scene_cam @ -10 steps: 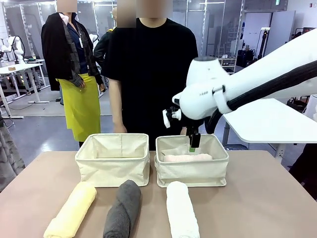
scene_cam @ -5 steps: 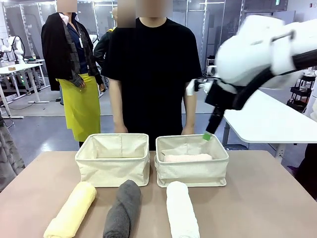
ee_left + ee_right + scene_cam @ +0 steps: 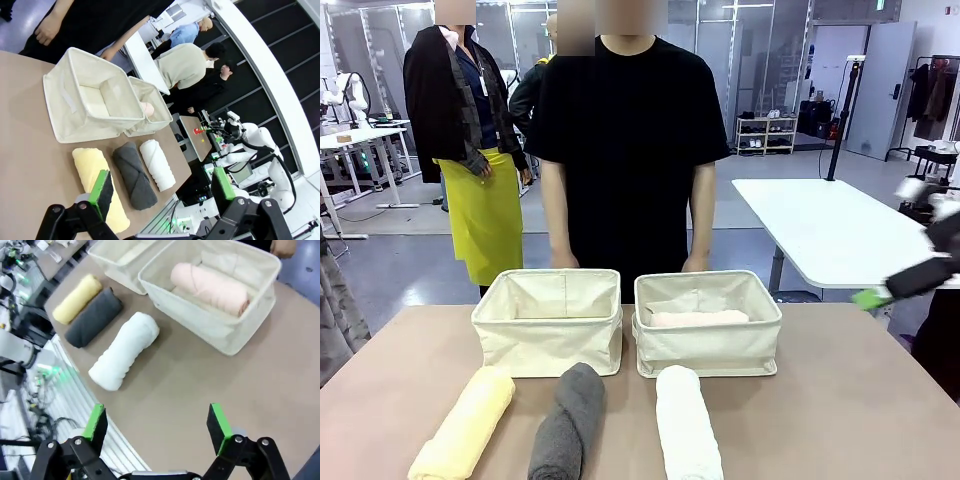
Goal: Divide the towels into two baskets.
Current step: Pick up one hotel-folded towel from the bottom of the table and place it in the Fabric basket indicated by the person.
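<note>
Towels lie as four soft terry rolls, three on the bench and one in a basket. My right gripper [image 3: 156, 421] is released, its green pads spread wide over the bare tan bench [image 3: 225, 385], grasping nothing. In the front view it is a dark blur at the right edge of the frame.

In its wrist view, left of centre, the white terry towel roll [image 3: 125, 350] lies on the bench, just apart from the wall of the cream canvas basket [image 3: 215, 330] at upper right. The pale pink terry towel roll [image 3: 210, 287] rests inside that basket, lengthwise on the bottom. At upper left the dark grey terry towel roll [image 3: 93, 317] and the pale yellow terry towel roll [image 3: 76, 299] lie side by side. Beyond them, the second cream canvas basket [image 3: 115, 255] sits at the top edge.

My left gripper [image 3: 162, 189] is also released and empty. In its wrist view the yellow roll shows just behind one pad at lower left.

In the front view a person in a black shirt [image 3: 625, 130] stands behind both baskets at upper centre.
</note>
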`<act>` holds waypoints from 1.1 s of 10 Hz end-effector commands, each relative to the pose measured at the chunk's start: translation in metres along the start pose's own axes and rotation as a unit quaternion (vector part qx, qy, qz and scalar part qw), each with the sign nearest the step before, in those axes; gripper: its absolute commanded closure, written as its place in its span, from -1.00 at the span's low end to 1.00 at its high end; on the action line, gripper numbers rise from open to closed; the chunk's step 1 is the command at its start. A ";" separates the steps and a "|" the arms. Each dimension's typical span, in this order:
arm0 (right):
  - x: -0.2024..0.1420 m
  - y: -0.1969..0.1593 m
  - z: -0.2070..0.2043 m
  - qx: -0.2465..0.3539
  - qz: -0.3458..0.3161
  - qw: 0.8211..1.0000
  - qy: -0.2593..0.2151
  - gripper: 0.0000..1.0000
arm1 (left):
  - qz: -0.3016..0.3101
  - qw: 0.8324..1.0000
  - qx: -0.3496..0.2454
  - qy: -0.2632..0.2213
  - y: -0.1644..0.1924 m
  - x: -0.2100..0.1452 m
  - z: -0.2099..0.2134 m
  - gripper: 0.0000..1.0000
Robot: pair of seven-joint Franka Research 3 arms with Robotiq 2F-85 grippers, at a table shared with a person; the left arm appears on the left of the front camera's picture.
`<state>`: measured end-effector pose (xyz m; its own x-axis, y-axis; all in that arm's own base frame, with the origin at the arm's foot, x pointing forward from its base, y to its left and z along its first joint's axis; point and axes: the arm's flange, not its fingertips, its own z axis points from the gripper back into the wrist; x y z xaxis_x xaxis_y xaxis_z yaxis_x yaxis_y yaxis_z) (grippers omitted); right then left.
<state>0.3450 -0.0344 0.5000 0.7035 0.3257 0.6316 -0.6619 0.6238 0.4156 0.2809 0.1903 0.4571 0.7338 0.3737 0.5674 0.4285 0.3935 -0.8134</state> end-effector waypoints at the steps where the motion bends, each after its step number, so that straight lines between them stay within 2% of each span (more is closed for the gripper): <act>1: -0.014 -0.041 0.046 0.095 -0.021 0.995 -0.025 -1.00 | -0.005 1.000 -0.007 -0.003 -0.002 -0.001 0.003 -1.00; 2: -0.029 -0.064 0.066 0.123 -0.030 0.992 -0.017 -1.00 | -0.005 1.000 -0.007 -0.003 -0.002 -0.001 0.003 -1.00; 4: -0.056 -0.088 0.089 0.153 -0.038 0.987 -0.038 -1.00 | -0.005 1.000 -0.007 -0.003 -0.002 -0.001 0.003 -1.00; 7: -0.130 -0.109 0.098 0.180 -0.080 0.973 -0.120 -1.00 | -0.005 1.000 -0.007 -0.003 -0.002 -0.001 0.003 -1.00; 9: -0.150 -0.114 0.088 0.185 -0.102 0.972 -0.103 -1.00 | -0.005 1.000 -0.007 -0.003 -0.002 -0.001 0.003 -1.00; 10: -0.154 -0.123 0.079 0.161 -0.149 0.971 -0.096 -1.00 | -0.005 1.000 -0.007 -0.003 -0.002 -0.001 0.003 -1.00; 11: -0.154 -0.115 0.095 0.181 -0.106 0.972 -0.108 -1.00 | -0.005 1.000 -0.007 -0.003 -0.002 -0.001 0.003 -1.00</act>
<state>0.2873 -0.2258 0.4029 0.8125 0.0256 0.5824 -0.5491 0.3691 0.7498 0.2808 0.1904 0.4570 0.7338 0.3740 0.5672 0.4283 0.3933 -0.8135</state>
